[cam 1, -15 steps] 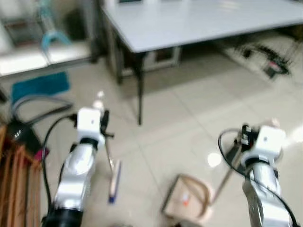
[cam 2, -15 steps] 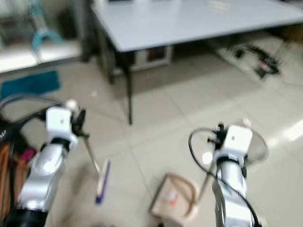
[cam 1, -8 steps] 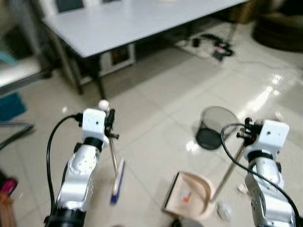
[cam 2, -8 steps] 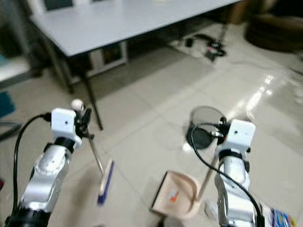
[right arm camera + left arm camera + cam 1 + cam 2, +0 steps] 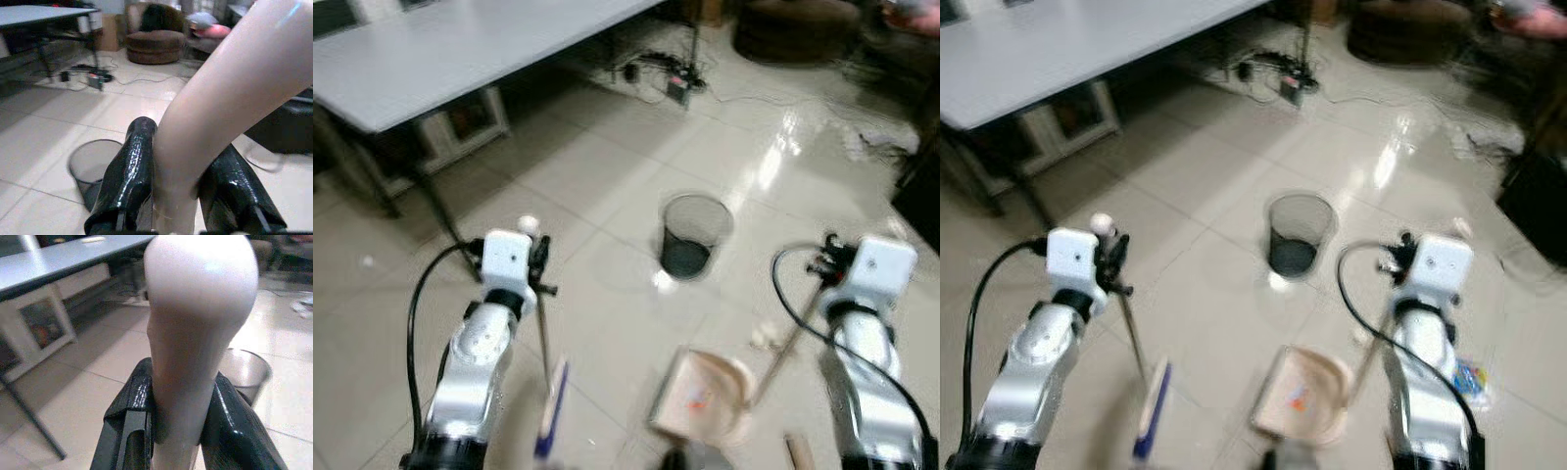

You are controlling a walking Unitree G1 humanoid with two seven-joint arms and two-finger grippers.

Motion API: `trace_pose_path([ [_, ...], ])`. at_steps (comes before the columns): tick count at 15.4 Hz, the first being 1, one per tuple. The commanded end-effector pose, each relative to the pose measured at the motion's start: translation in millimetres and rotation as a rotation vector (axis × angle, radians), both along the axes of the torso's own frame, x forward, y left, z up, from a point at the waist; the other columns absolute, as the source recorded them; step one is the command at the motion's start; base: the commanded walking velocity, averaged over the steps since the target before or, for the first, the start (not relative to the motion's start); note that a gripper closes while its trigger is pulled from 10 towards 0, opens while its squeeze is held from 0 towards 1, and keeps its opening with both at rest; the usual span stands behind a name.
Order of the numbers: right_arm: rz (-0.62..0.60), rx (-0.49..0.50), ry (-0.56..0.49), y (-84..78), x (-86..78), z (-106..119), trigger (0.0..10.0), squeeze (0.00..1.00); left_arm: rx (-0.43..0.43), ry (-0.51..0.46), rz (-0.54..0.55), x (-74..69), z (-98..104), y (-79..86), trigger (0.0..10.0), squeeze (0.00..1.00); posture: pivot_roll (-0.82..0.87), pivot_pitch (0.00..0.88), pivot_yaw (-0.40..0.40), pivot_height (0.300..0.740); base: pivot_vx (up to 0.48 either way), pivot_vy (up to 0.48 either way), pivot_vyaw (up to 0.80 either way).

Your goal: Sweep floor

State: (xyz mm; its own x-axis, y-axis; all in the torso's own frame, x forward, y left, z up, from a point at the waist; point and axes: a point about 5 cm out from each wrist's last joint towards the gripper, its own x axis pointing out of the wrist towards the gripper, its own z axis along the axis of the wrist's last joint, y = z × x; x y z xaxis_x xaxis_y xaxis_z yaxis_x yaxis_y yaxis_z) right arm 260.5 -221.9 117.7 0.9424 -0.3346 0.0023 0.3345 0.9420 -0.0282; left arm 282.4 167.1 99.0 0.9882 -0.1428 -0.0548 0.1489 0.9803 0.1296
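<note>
Grippers first: I have 2, and each is clamped on 1 handle. My left gripper (image 5: pixel 178 431) squeezes the pale rounded top of 1 broom (image 5: pixel 545 377), both black fingers (image 5: pixel 132 421) pressed against it, and the thin shaft drops to a blue brush head on the tiled floor (image 5: pixel 607 186) just ahead of me on the left. My right gripper (image 5: pixel 178 191) is closed around the cream handle of 1 dustpan (image 5: pixel 705 397), whose pan lies flat on the floor between my arms. 1 dark mesh wastebasket (image 5: pixel 693 233) stands upright on the floor beyond the dustpan, well apart from it. 1 grey counter (image 5: pixel 431 49) sits at the far left, with cables (image 5: pixel 666 73) on the floor nearby.
</note>
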Motion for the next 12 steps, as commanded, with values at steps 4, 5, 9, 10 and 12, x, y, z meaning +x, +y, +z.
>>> trace_pose_path([
  [4, -0.004, -0.029, -0.065, -4.5, 11.2, 22, 10.0, 0.0, 0.013, -0.162, -0.015, 19.7, 34, -3.3, 10.0, 0.0, 0.0, 0.079, 0.007, 0.74, 0.0, 0.0, -0.79],
  [5, 0.0, -0.029, -0.053, -4.4, 9.4, 19, 10.0, 0.0, 0.004, -0.168, -0.018, 20.1, 39, -0.9, 10.0, 0.0, 0.01, 0.085, 0.011, 0.74, 0.0, 0.0, -0.79],
  [9, -0.034, 0.023, -0.01, -1.2, -7.5, 3, 10.0, 0.0, -0.016, -0.116, -0.116, 4.4, 24, -3.4, 10.0, 0.0, 0.0, 0.072, 0.05, 0.74, 0.0, 0.0, -0.79],
  [10, -0.063, 0.034, -0.007, -2.8, -10.1, 1, 10.0, 0.0, -0.023, -0.127, -0.129, 5.3, 25, -5.7, 10.0, 0.0, 0.0, 0.074, 0.052, 0.74, 0.266, 0.0, -0.8],
  [12, -0.035, 0.054, -0.011, 0.6, -7.7, 0, 10.0, 0.0, -0.016, -0.14, -0.125, 9.5, 28, -8.2, 10.0, 0.0, 0.0, 0.066, 0.05, 0.74, 0.324, 0.0, -0.74],
])
